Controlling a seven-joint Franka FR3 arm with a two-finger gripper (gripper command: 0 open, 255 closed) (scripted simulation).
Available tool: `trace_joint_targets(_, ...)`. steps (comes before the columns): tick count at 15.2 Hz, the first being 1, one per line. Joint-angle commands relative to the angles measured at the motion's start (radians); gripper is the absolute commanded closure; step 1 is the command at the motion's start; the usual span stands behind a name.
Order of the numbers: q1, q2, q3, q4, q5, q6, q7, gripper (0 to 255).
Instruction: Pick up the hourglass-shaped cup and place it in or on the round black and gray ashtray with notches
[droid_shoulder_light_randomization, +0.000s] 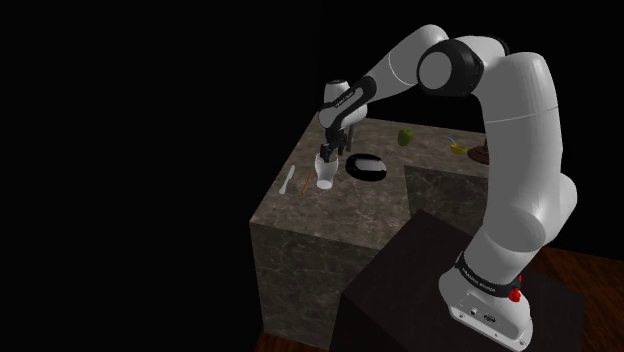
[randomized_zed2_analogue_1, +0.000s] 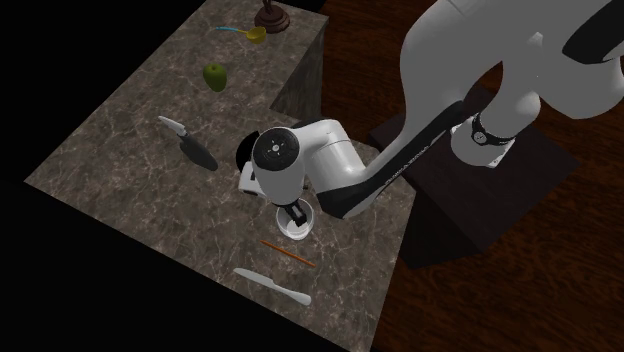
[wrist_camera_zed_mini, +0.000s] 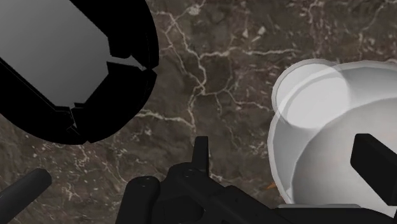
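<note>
Open at the claw (wrist_camera_zed_mini: 286, 159): fingers (wrist_camera_zed_mini: 375, 167) apart, one down inside the white cup (wrist_camera_zed_mini: 331, 121), the other outside its wall w/ a gap between, so no grip. In shoulder view, claw (droid_shoulder_light_randomization: 331, 152) straight above cup (droid_shoulder_light_randomization: 325, 172), fingertips at its mouth. Cup upright on marble counter (droid_shoulder_light_randomization: 395, 155), near counter's edge at that view's left. Just beside cup, twd shoulder view's right: round ashtray (droid_shoulder_light_randomization: 366, 167), black rim, grey inside, notches cut in rim; close to cup but not touching. On cup's other side: thin orange stick (droid_shoulder_light_randomization: 305, 183), then white knife (droid_shoulder_light_randomization: 290, 180), both flat on counter. In 2nd ext. view, wrist over ashtray, covering most of it. Further along counter there: white-handled knife (randomized_zed2_analogue_1: 190, 145), green apple (randomized_zed2_analogue_1: 215, 76), and at far end a yellow scoop (randomized_zed2_analogue_1: 248, 33) next to a brown base (randomized_zed2_analogue_1: 271, 17). Beside counter: dark box stand (droid_shoulder_light_randomization: 420, 255) under arm.
</note>
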Motion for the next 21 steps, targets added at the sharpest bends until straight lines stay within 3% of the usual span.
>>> trace_joint_targets(1, 0.0, 0.0, 0.0, 0.0, 0.0, 0.001, 0.0, 0)
trace_joint_targets(2, 0.0, 0.0, 0.0, 0.0, 0.0, 0.0, 0.0, 0)
trace_joint_targets(3, 0.0, 0.0, 0.0, 0.0, 0.0, 0.0, 0.0, 255)
trace_joint_targets(12, 0.0, 0.0, 0.0, 0.0, 0.0, 0.001, 0.0, 255)
trace_joint_targets(21, 0.002, -0.074, -0.001, 0.015, -0.001, -0.089, -0.007, 255)
